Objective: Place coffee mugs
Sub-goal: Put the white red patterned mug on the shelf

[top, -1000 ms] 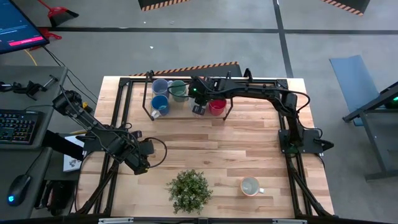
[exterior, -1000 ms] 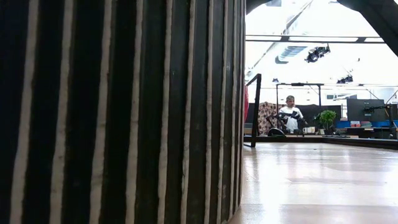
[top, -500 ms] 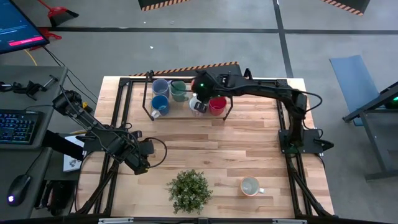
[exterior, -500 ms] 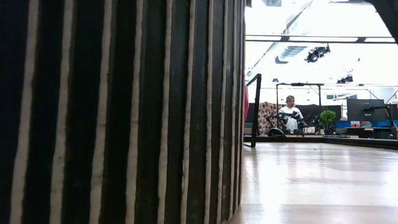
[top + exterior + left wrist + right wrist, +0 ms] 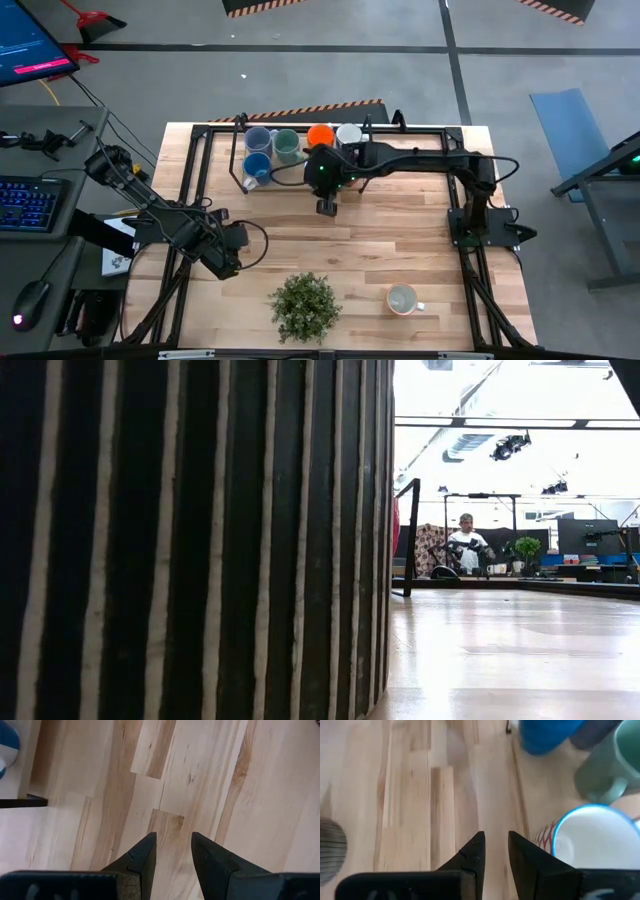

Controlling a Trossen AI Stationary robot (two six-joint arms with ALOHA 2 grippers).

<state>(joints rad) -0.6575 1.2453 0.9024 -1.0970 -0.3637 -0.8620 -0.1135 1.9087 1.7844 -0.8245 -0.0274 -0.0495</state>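
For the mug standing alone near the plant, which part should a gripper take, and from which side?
Probably the rim of the lone mug, from above: it stands upright, mouth open to the top, so one finger can go inside and one outside. Keep off its handle, which points away from the potted plant.

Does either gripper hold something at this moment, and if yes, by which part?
Nothing is held. The right gripper is above bare wood beside the white ceramic mug with a blue rim, with nothing between its fingers. The left gripper is also empty over the wooden table.

A leafy green potted plant (image 5: 305, 306) is standing on the pale wooden plank table (image 5: 400, 240), near its front edge.
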